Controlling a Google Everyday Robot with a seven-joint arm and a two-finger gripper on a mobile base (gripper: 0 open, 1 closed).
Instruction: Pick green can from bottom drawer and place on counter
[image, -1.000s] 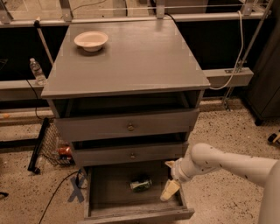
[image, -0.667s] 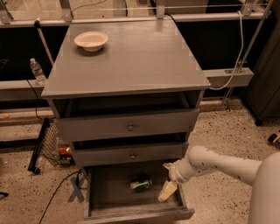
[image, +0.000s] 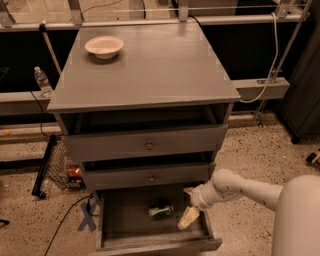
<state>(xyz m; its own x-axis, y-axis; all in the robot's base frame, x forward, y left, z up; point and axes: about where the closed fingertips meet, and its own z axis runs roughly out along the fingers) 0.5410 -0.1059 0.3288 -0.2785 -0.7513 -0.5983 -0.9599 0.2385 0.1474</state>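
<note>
Green can (image: 161, 210) lying sideways mid-floor in the pulled-out bottom drawer (image: 124, 222). Gripper (image: 189, 218) dipped in just right of it, lined up for the grab, apart, holding nothing. Can't tell how open. Counter (image: 155, 70) up top, bowl (image: 104, 46) far-left.

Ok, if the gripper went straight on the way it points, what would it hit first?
Probably the floor of the bottom drawer, just right of the green can; the gripper points down-left into it, though depth is unclear.
</note>
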